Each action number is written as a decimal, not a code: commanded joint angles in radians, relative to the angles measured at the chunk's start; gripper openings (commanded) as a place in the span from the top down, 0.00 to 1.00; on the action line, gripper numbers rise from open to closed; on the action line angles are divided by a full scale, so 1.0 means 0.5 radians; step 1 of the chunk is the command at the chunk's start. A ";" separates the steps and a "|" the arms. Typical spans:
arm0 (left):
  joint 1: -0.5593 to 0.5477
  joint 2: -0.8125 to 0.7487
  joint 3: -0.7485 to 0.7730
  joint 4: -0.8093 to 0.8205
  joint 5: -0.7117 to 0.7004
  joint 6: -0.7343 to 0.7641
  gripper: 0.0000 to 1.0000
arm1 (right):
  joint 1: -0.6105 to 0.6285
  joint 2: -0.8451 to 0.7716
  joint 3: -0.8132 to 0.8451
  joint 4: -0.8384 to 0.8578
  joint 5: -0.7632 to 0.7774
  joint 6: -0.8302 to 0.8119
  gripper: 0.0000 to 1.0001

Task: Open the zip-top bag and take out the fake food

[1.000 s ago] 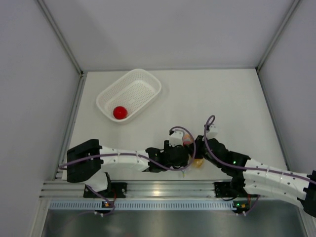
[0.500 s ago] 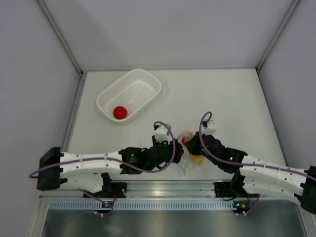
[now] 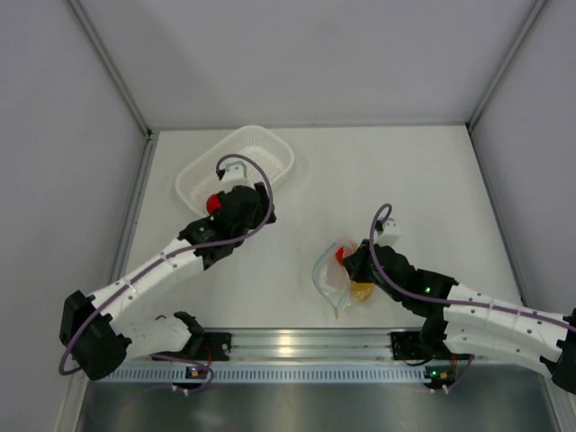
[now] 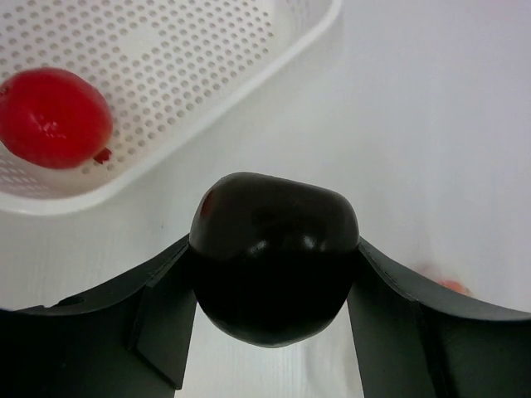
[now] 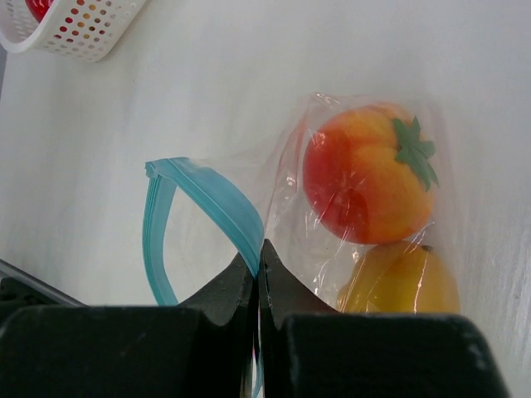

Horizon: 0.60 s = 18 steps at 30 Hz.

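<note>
My left tool (image 4: 272, 274) is clamped round the dark piece (image 4: 270, 240), hanging over the desk (image 4: 431, 99) just short of the basket (image 4: 166, 50) rim. The basket, red ball (image 4: 54, 118) inside, lies ahead and left, so that's my way, I reckon. My right tool (image 5: 257, 261) is pinched on the blue strip of the zip-top bag (image 5: 290, 240), with the tomato (image 5: 365, 186) and yellow piece (image 5: 398, 282) inside.

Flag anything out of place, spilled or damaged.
Nothing stands out. The left gripper holds the dark piece by the basket with the red ball; the right gripper pinches the open bag, tomato and yellow piece inside.
</note>
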 commanded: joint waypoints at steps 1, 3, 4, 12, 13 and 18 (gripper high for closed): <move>0.201 0.129 0.210 0.001 0.205 0.195 0.84 | -0.003 -0.031 0.087 -0.012 0.059 -0.024 1.00; 0.366 0.260 0.272 0.001 0.266 0.216 0.83 | -0.006 -0.031 0.087 -0.012 0.059 -0.033 1.00; 0.455 0.349 0.333 0.004 0.327 0.222 0.80 | -0.006 -0.028 0.090 -0.019 0.059 -0.045 1.00; 0.784 0.791 0.652 0.004 0.506 0.256 0.67 | -0.049 -0.071 0.096 -0.071 0.028 -0.094 1.00; 0.817 0.840 0.723 0.004 0.542 0.262 0.65 | -0.052 -0.074 0.099 -0.074 0.022 -0.097 1.00; 0.959 1.147 0.880 0.004 0.684 0.293 0.48 | -0.056 -0.099 0.106 -0.089 0.016 -0.119 1.00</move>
